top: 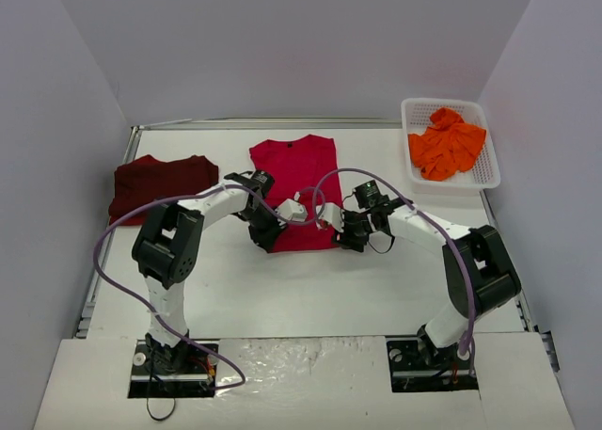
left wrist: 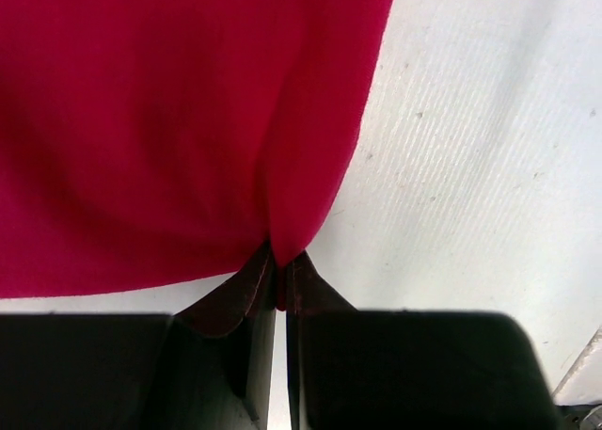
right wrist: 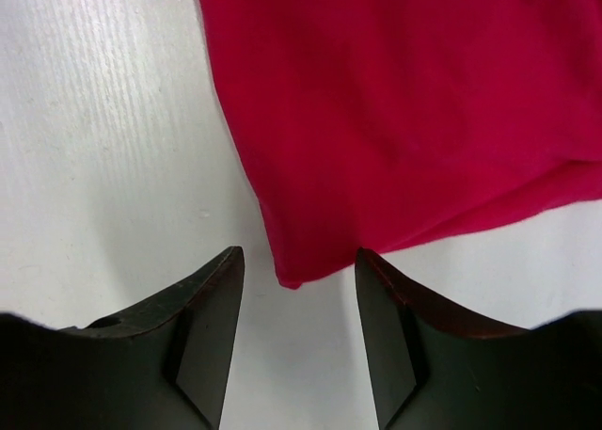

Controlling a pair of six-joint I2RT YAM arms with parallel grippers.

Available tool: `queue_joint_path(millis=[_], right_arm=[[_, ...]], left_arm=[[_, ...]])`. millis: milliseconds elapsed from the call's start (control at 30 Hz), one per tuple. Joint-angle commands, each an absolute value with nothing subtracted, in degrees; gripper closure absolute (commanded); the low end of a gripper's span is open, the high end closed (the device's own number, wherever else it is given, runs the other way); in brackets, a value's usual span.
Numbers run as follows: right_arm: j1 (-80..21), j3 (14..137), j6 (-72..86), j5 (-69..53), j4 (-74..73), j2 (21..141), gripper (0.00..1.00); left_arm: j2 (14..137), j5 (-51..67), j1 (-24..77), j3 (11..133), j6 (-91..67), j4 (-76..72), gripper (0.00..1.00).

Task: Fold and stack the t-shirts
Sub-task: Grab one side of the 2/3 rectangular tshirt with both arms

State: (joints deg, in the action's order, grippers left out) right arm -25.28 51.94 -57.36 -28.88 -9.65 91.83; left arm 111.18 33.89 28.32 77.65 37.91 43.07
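A near corner of the red shirt (top: 293, 171) is pinched between the left fingers (left wrist: 240, 298); the right fingers (right wrist: 212, 298) are held spread either side of the other near corner.

Your left arm (top: 169, 246) and right arm (top: 484, 265) are built alike: white links joined by boxy black joint housings. A lilac cable (top: 102, 261) runs in loose loops along each one, from the black base plate (top: 193, 378) towards the wrist, where small white pieces show. The left end effector (left wrist: 280, 265) and right end effector (right wrist: 299, 261) are black, with two matte fingers (right wrist: 212, 308) that taper to wedge tips and have dark brownish inner faces.
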Motion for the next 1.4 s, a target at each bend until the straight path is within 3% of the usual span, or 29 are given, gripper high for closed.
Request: queue_joint_path(millis=[0,367,667,1367], right_arm=[[-26.54,51.68,-57.48,-29.71,-10.46,93.16,0.53],[-27.25,51.68,-58.36,-27.77,-11.07,96.76,0.55],[-27.25,53.08,-56.96,-26.63,-10.81,100.37,1.0],[-29.44,54.84,-57.13,-32.51,-34.7,83.33,1.0]], left_arm=[[112.23,36.91,28.39,79.19,38.32,45.0,0.98],[112.85,36.48,28.39,78.93,39.72,46.05,0.98],[111.71,36.65,27.95,78.31,40.43,46.5,0.98],[95.72,45.16,29.71,69.0,47.63,54.48,0.98]])
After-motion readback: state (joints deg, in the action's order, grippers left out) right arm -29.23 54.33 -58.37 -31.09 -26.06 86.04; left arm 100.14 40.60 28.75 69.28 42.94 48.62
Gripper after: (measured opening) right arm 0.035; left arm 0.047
